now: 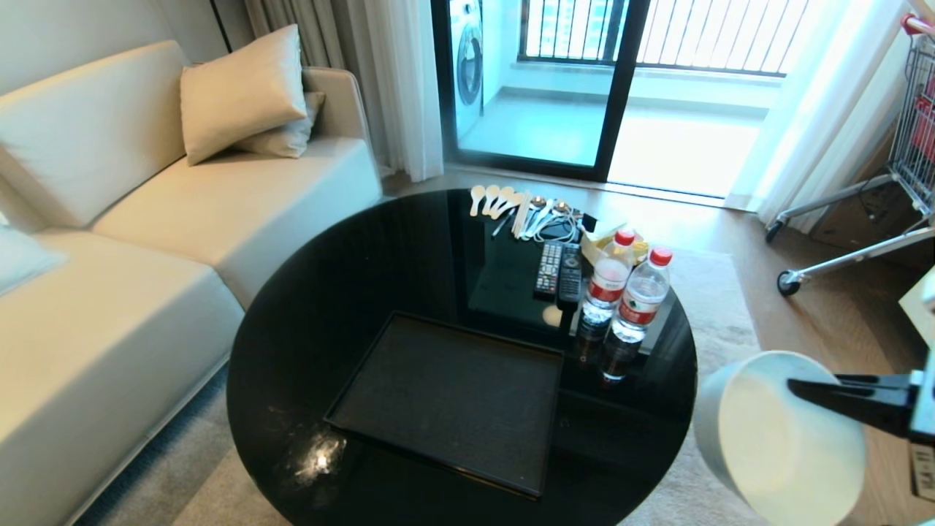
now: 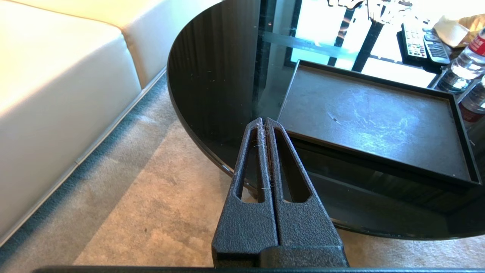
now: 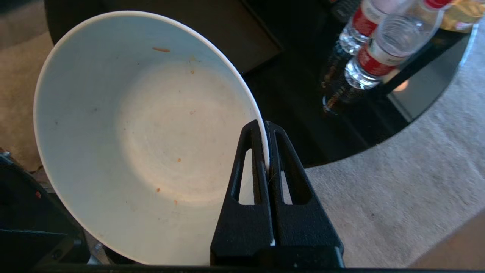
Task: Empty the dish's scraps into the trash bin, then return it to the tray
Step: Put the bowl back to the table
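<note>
My right gripper (image 3: 264, 125) is shut on the rim of the dish (image 3: 144, 132), a white bowl that holds only a few tiny orange specks. In the head view the dish (image 1: 774, 438) hangs tilted in the air to the right of the round table, with the right gripper (image 1: 800, 387) clamping its rim. The black tray (image 1: 449, 398) lies bare on the table's near half. My left gripper (image 2: 264, 121) is shut on nothing, parked low over the rug by the table's edge, with the tray (image 2: 373, 117) ahead of it. The trash bin is out of view.
The round black glass table (image 1: 329, 292) carries two water bottles (image 1: 624, 292), two remote controls (image 1: 559, 270), and several spoons and chopsticks (image 1: 511, 208) at the back. A cream sofa (image 1: 109, 241) stands to the left. A metal cart (image 1: 906, 161) is at the far right.
</note>
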Robot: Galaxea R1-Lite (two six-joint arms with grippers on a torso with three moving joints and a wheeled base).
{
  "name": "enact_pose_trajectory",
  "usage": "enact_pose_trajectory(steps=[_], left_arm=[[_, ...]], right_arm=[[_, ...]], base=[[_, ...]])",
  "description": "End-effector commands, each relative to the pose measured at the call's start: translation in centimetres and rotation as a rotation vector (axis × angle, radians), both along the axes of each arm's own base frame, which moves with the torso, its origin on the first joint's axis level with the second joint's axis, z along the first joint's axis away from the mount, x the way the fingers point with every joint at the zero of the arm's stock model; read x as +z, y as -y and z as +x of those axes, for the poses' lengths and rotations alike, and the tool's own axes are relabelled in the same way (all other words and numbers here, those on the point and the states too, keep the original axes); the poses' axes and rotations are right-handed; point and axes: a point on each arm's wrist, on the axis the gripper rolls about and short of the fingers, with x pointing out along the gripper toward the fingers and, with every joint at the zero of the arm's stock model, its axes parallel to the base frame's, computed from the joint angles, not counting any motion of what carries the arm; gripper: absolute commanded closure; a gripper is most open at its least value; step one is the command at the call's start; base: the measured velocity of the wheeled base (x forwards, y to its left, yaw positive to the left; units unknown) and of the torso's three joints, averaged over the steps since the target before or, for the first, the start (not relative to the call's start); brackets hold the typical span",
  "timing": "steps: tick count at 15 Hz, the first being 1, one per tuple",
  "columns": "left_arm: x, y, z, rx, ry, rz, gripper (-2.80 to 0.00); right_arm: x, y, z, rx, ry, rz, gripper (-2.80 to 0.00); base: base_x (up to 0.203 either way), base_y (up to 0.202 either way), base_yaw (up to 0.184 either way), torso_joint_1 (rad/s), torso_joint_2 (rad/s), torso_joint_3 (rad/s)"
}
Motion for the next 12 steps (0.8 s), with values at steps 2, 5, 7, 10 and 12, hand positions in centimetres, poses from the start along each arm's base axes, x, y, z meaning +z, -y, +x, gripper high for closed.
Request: enact_pose_trajectory(steps=[2, 5, 7, 10, 12], left_arm=[[0.0, 0.0, 0.0, 0.000, 0.001, -0.001, 0.00], [0.0, 0.0, 0.0, 0.000, 0.001, -0.001, 0.00], [0.0, 0.0, 0.0, 0.000, 0.001, -0.001, 0.00], [0.0, 0.0, 0.0, 0.000, 0.001, -0.001, 0.00], [0.0, 0.0, 0.0, 0.000, 0.001, -0.001, 0.00]], right_arm=[[-2.9, -4.8, 7.6, 0.069, -0.171, -0.063, 0.00], [-5.0, -10.6, 12.1, 0.000, -0.225, -0.051, 0.00], [-6.0, -14.2, 14.2, -0.097, -0.272, 0.010, 0.00], [-7.9, -17.9, 16.5, -0.226, -0.326, 0.072, 0.00], [-8.7, -19.4, 16.8, -0.270, -0.392, 0.109, 0.00]], base=[[0.000, 0.000, 0.000, 0.000, 0.00, 0.000], [0.000, 0.000, 0.000, 0.000, 0.00, 0.000], [0.000, 0.000, 0.000, 0.000, 0.00, 0.000], [0.000, 0.000, 0.000, 0.000, 0.00, 0.000], [0.000, 0.000, 0.000, 0.000, 0.00, 0.000]])
